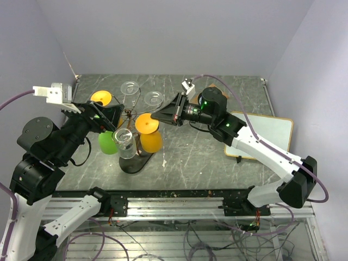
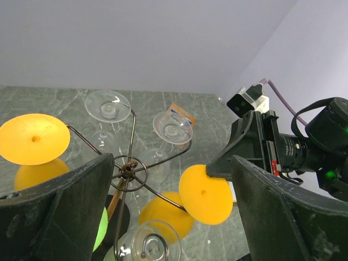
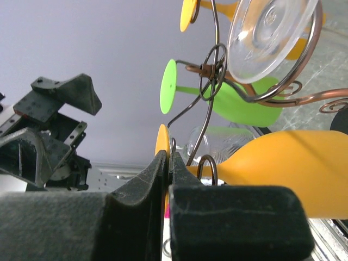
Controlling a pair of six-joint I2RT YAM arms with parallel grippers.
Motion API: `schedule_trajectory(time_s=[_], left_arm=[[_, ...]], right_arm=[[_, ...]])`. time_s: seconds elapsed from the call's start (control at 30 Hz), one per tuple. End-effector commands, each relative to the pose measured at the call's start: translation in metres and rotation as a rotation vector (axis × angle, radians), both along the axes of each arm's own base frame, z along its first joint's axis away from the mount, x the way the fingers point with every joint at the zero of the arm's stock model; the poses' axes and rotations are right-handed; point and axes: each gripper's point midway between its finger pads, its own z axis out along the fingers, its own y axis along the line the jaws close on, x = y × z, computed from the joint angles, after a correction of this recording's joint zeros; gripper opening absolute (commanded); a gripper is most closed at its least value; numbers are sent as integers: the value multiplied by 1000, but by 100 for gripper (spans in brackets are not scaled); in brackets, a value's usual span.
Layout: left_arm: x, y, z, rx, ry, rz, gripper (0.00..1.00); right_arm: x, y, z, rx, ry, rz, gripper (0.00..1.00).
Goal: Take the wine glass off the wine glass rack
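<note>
The wine glass rack [image 1: 129,113] is a copper wire stand on a dark base [image 1: 133,165], with several glasses hanging upside down from it. An orange wine glass [image 1: 150,141] hangs on its near right arm. My right gripper [image 1: 156,115] is shut on the rim of that glass's flat orange foot [image 3: 161,140], whose disc [image 2: 205,194] faces the left wrist view. The orange bowl [image 3: 283,157] hangs down below it. My left gripper [image 1: 109,116] hovers open over the rack's hub [image 2: 128,168] and holds nothing.
On the rack also hang a green glass [image 1: 107,142], a second orange glass [image 1: 101,98] and clear glasses [image 1: 124,141], [image 1: 130,87], [image 1: 153,98]. A white board [image 1: 269,133] lies at the right. Walls close the back and both sides.
</note>
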Motion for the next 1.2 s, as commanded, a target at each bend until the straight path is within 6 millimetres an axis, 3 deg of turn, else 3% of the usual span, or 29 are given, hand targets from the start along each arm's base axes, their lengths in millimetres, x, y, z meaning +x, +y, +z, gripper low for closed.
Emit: schedule_trajectory(time_s=[0.0, 0.2, 0.43, 0.63, 0.8, 0.87, 1.03, 1.17], left_arm=[[-9, -1, 11, -13, -29, -29, 99], [-8, -3, 12, -14, -29, -38, 99], [-7, -7, 10, -16, -26, -54, 99], [2, -23, 12, 0, -13, -108, 99], [10, -63, 22, -21, -14, -289, 99], [12, -89, 24, -45, -6, -411, 92], [11, -150, 22, -160, 58, -747, 80], [10, -176, 19, -213, 82, -806, 81]], right_arm=[[18, -4, 22, 20, 10, -121, 0], [41, -9, 20, -48, 79, -258, 0], [53, -15, 15, -81, 135, -344, 0], [66, -51, 9, -152, 124, -535, 0], [65, -85, 7, -210, 11, -631, 0], [62, -94, 7, -223, -69, -635, 0], [49, -110, 24, -220, -260, -616, 0], [38, -124, 47, -173, -355, -622, 0]])
